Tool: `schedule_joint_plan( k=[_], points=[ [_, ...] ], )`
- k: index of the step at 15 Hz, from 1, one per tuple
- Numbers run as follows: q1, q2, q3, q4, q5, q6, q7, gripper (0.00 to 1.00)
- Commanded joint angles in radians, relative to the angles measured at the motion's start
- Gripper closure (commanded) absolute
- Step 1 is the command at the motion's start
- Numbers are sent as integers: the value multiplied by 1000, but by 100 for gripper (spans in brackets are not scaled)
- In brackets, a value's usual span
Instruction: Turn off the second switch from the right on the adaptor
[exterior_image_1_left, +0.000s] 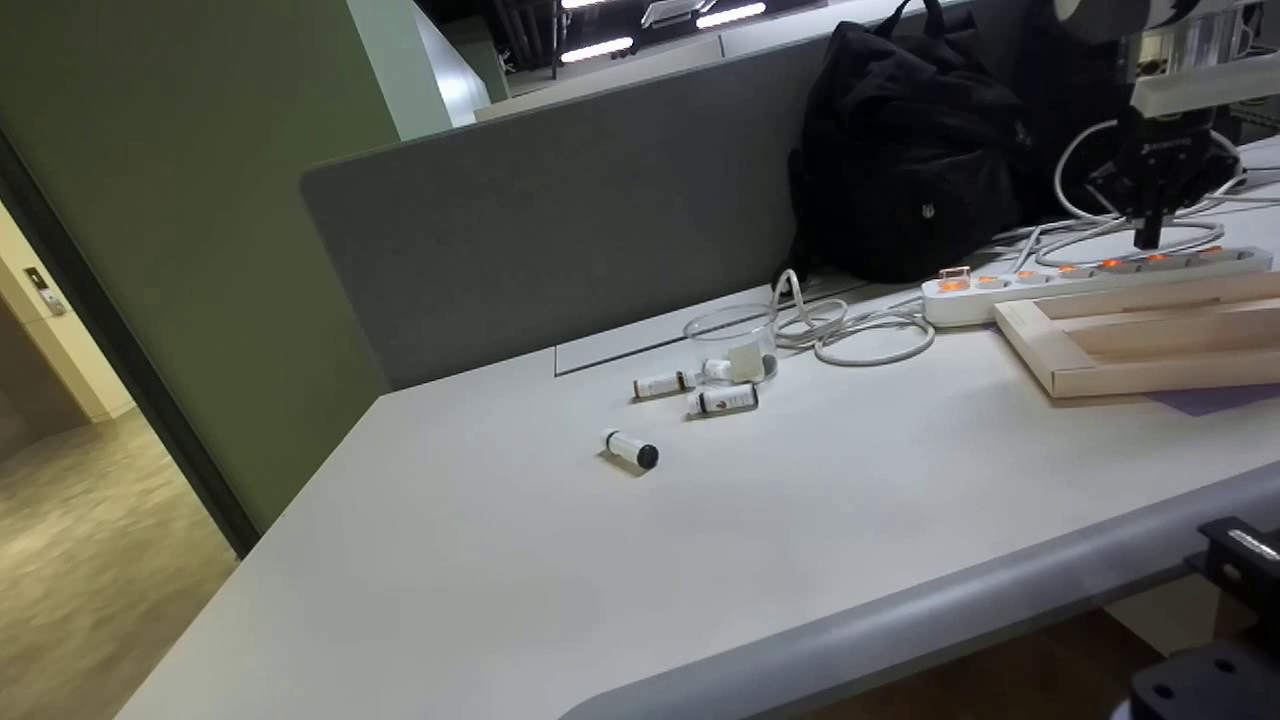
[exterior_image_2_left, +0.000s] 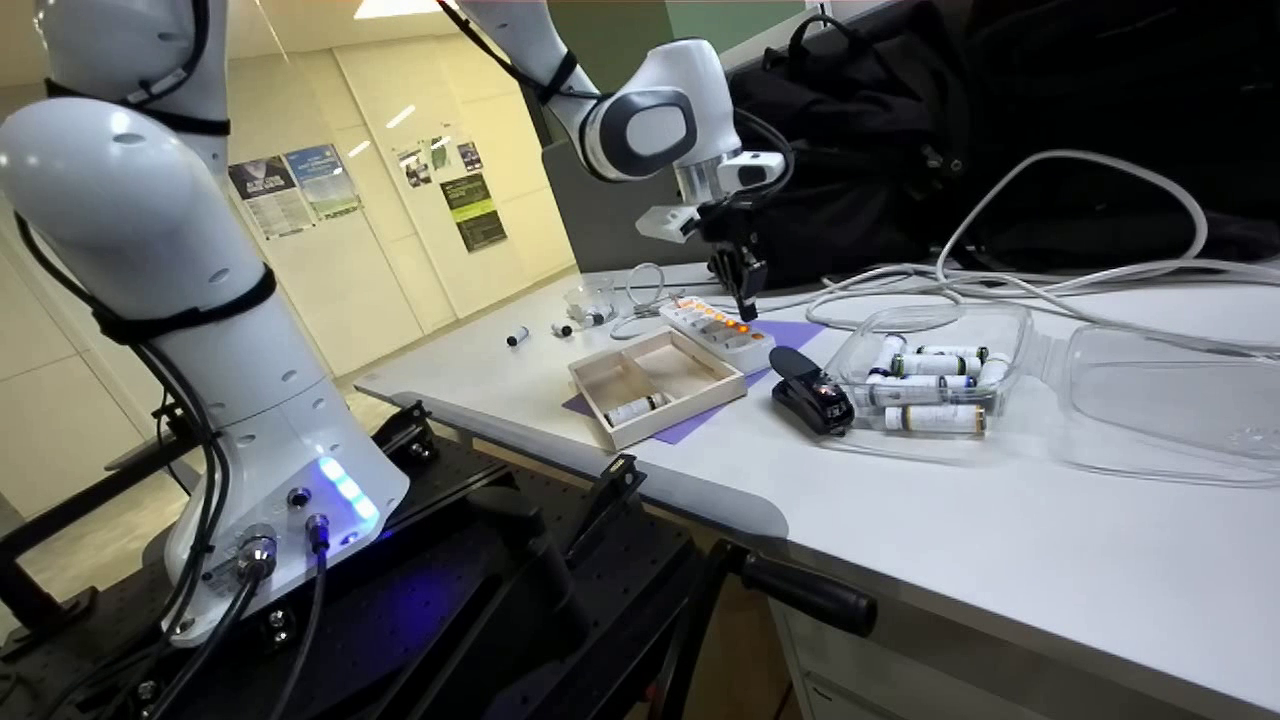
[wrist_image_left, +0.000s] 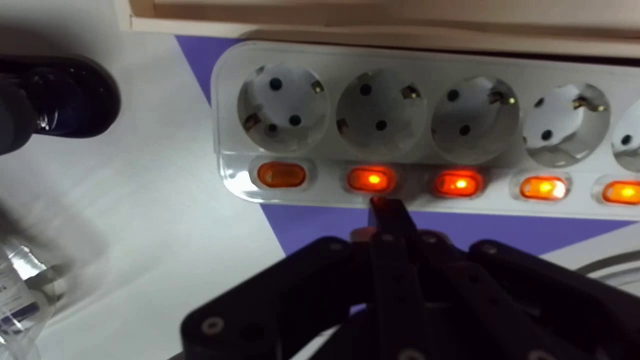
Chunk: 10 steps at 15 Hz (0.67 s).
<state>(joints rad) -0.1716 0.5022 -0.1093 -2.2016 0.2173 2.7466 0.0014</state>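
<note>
Gripper (wrist_image_left: 387, 202): points down at the power strip (wrist_image_left: 428, 150); my fingers (wrist_image_left: 395, 220) are closed against each other.
Fingertips: in the wrist view I see them at the long edge of the strip, just beside the second switch (wrist_image_left: 371, 179), counted from the left of that view.
Contact: I cannot tell whether I touch the strip.
Power strip: white, long and flat; it lies on the desk (exterior_image_1_left: 450, 560), close to my fingertips in both exterior views.
Switch status: in the wrist view the leftmost switch (wrist_image_left: 281, 174) is unlit; the second and the three to its right glow orange.
Wooden box (exterior_image_2_left: 690, 406): just beside the strip, along the long side opposite my gripper; one compartment holds a small bottle (exterior_image_2_left: 633, 408).
Purple sheet (wrist_image_left: 310, 219): under both the strip and the box.
Stapler (exterior_image_2_left: 812, 395): dark, near the end of the strip that carries the unlit switch.
Clear plastic box (exterior_image_2_left: 950, 328): beside the stapler; holds several small bottles (exterior_image_2_left: 937, 366); the clear lid (exterior_image_2_left: 1150, 400) lies next to it.
Loose bottles (exterior_image_1_left: 632, 450): three lie on the desk near a clear cup (exterior_image_1_left: 703, 345), well apart from my gripper.
Backpack (exterior_image_1_left: 905, 150): black, stands behind the strip in both exterior views.
Cables (exterior_image_1_left: 870, 363): white, looped on the desk near the strip.
Panel (exterior_image_1_left: 570, 220): grey, upright along the desk edge.
</note>
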Motion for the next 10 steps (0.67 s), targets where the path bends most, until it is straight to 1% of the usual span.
schedule_joint_plan(
  k=[1, 3, 10],
  points=[
    [48, 21, -55, 33, -75, -38, 100, 100],
    [59, 24, -66, 38, -92, -51, 123, 100],
    [64, -5, -67, 50, -98, -118, 149, 100]
  ],
)
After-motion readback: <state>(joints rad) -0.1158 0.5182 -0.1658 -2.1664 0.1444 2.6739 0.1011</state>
